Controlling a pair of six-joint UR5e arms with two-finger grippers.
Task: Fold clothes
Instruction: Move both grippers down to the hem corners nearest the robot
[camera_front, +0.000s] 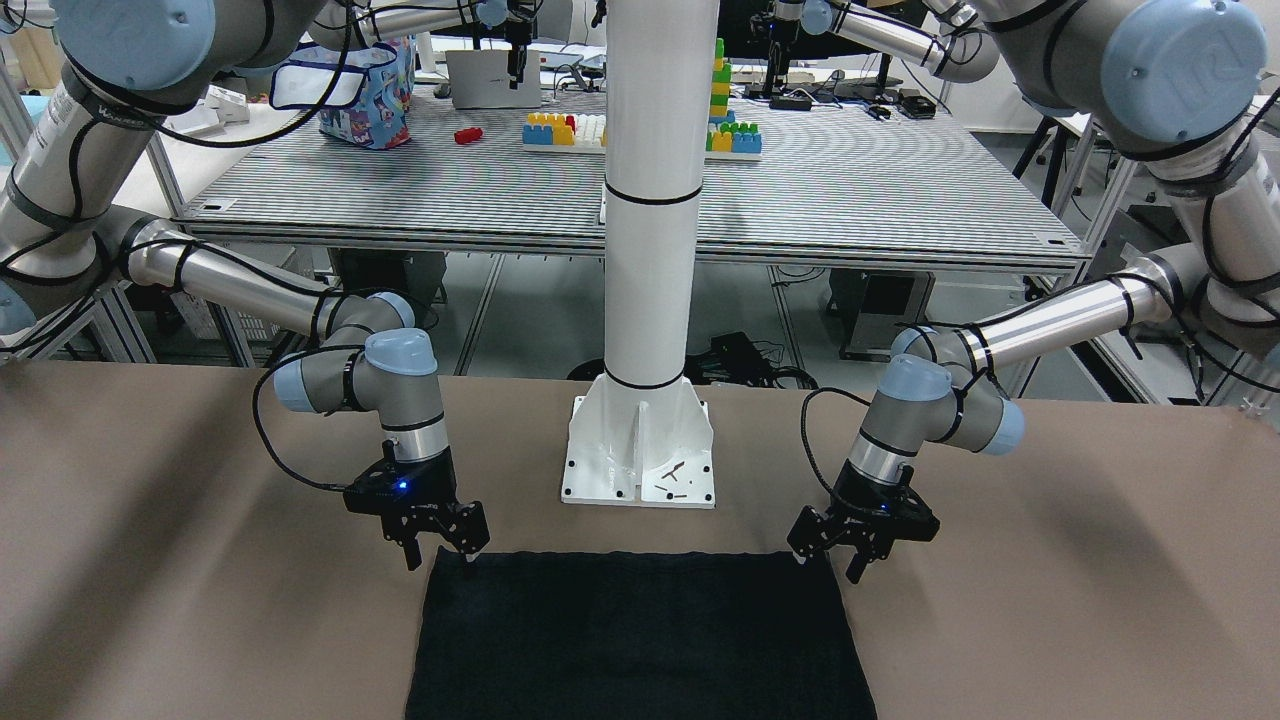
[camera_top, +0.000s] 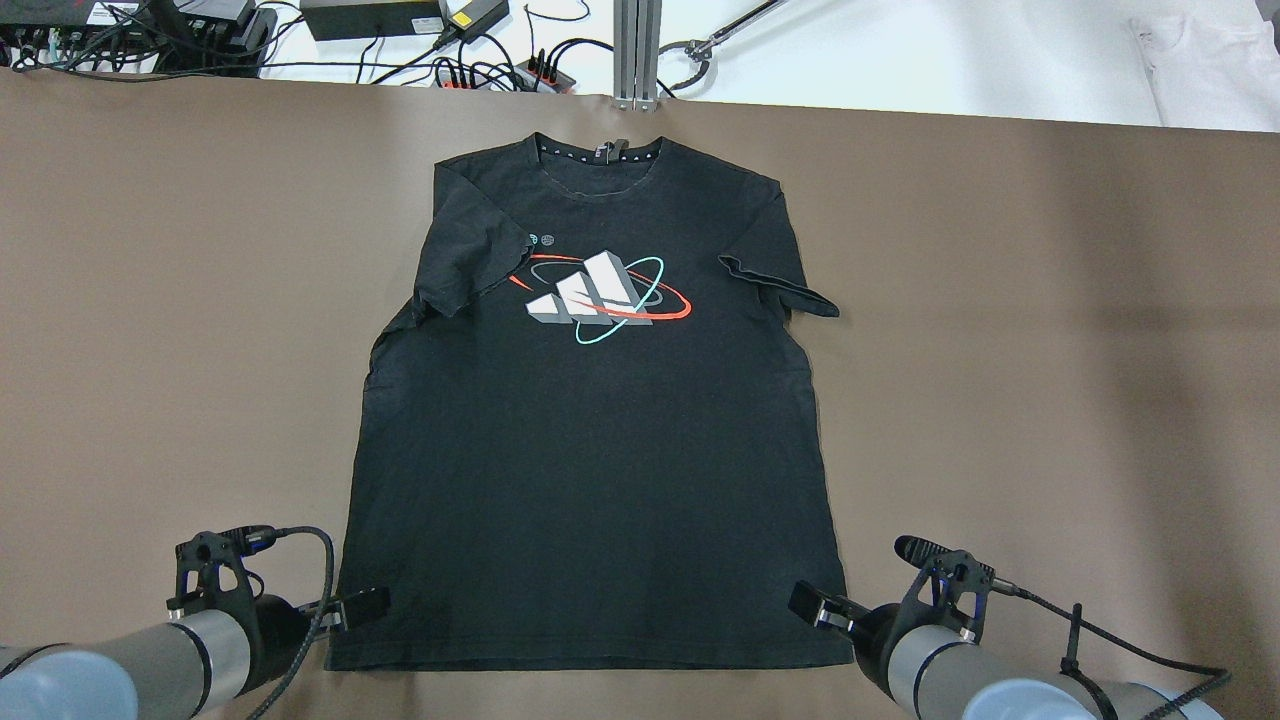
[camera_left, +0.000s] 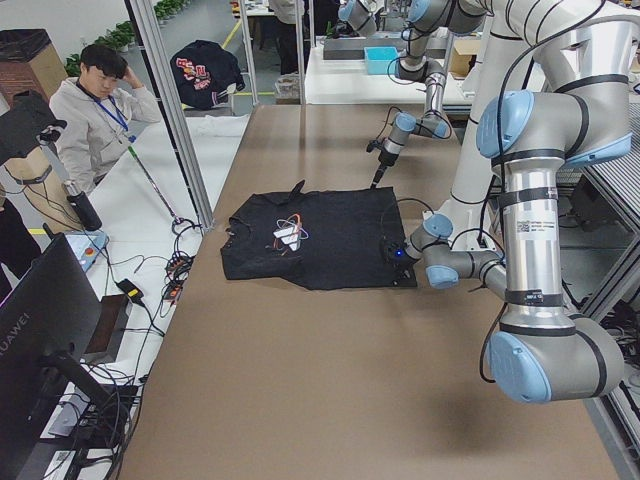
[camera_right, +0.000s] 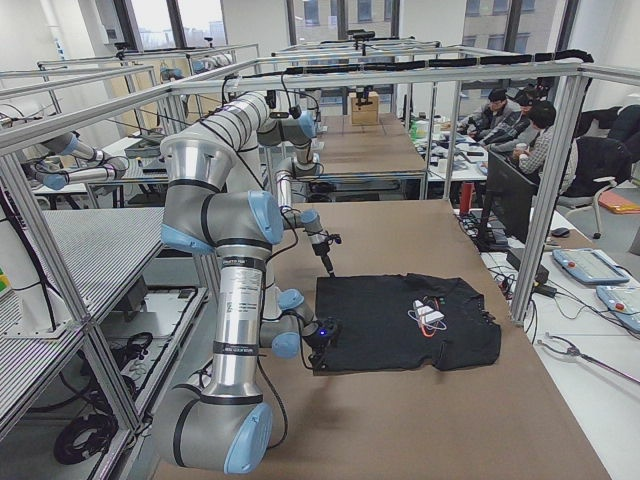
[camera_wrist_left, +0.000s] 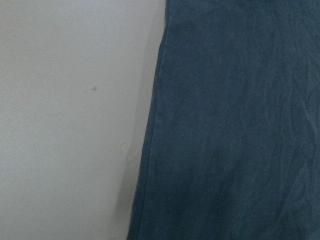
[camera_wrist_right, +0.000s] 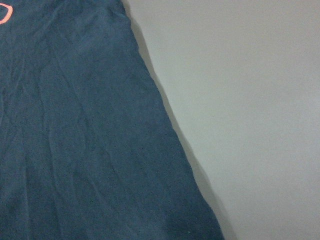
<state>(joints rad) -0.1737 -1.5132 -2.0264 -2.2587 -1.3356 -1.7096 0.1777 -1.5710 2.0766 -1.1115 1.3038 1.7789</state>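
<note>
While left gripper (camera_front: 827, 566) and right gripper (camera_front: 441, 558) gape empty | at hem corners of black shirt (camera_top: 590, 450) | collar straight ahead, arms equally near

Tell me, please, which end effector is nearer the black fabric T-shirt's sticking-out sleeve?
The right end effector, at the hem corner on that sleeve side; the left end effector is at the opposite hem corner.

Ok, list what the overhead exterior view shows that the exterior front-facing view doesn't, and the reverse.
Overhead only: the collar, sleeves and printed logo of the black T-shirt. Front-facing only: the white pillar, toy blocks and patterned bag on the back table. Both: the T-shirt's hem on the brown table, with the left pincer and right pincer open at its corners.
</note>
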